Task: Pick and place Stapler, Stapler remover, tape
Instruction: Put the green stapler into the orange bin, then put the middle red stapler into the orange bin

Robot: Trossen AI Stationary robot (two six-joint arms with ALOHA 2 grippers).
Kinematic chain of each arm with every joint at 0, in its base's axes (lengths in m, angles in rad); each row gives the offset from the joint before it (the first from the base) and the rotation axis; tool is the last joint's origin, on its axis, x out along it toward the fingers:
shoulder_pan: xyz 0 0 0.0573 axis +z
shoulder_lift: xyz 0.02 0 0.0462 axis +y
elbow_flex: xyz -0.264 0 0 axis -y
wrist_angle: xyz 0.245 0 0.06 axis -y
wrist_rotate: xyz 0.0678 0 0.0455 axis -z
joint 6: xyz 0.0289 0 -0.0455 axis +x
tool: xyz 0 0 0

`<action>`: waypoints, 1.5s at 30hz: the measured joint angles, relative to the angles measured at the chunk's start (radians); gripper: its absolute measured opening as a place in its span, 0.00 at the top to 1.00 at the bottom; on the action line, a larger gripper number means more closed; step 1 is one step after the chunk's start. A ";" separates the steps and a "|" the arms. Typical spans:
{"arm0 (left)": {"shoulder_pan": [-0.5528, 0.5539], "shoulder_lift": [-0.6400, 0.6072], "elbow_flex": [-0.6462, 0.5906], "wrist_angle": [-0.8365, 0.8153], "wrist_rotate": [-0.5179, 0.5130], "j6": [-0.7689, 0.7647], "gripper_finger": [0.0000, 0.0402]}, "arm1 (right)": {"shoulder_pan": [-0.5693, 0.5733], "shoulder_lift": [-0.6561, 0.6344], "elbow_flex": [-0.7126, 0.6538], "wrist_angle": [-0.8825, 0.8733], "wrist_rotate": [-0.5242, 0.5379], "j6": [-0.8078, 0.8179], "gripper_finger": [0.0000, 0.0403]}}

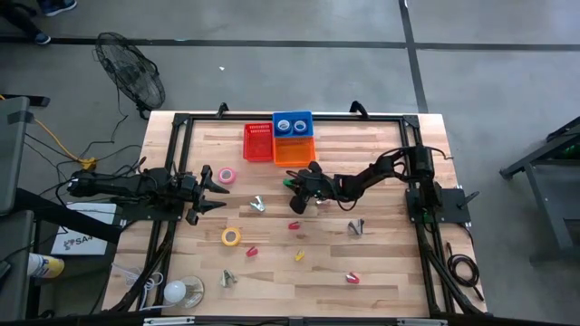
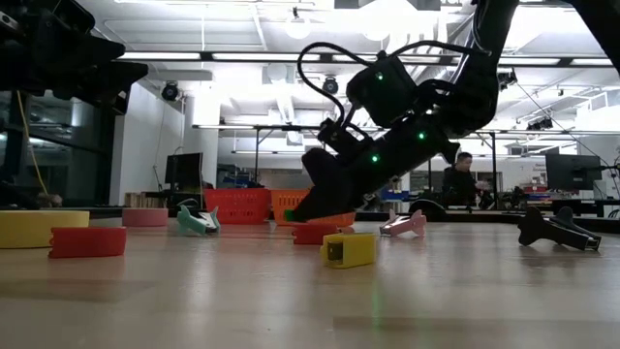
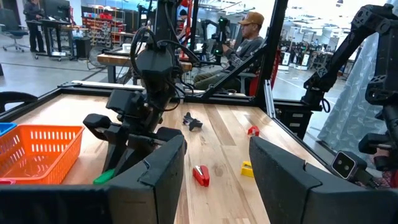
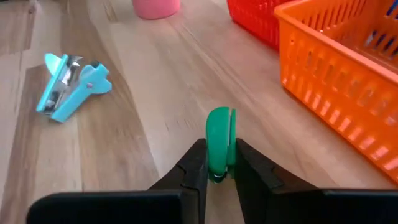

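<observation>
The right gripper (image 4: 217,171) is seen near the middle of the table (image 1: 381,263), just in front of the orange basket (image 1: 294,150). Its fingers (image 4: 193,171) are clamped together on a small green stapler (image 4: 217,144), which is held upright between the tips. In the low view the gripper (image 2: 325,208) is tilted down, with its tips close above the wood. Whether the green stapler is touching the table cannot be told.

The left gripper (image 1: 214,190) is held over the table's left side with its fingers (image 3: 158,171) apart and nothing between them. It is pointed toward the right arm.

A pink tape roll (image 1: 227,175) is seen just beside the left gripper, and a yellow tape roll (image 1: 232,236) is found nearer the front edge. A teal remover (image 4: 69,86) is lying on its side between the two grippers, apart from both. A second remover (image 1: 355,226) is placed to the right of centre, and another one (image 1: 227,278) at the front left. A red stapler (image 1: 294,225) is found just in front of the right gripper. A second red one (image 1: 251,251), a yellow one (image 1: 299,256) and a pink-red one (image 1: 352,278) are scattered toward the front.

Behind the orange basket a blue basket (image 1: 292,122) is set, with a red basket (image 1: 258,142) touching the orange one's left side.

A seated person (image 3: 239,46) is seen beyond the table.
</observation>
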 joint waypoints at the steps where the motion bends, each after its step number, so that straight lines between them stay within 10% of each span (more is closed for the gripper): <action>1: 0.000 0.000 0.000 0.000 0.000 0.000 0.55 | 0.000 0.000 0.000 0.005 -0.001 -0.003 0.88; 45: 0.000 0.000 0.000 0.000 0.000 0.000 0.55 | -0.223 -0.147 0.000 -0.063 -0.008 -0.149 0.69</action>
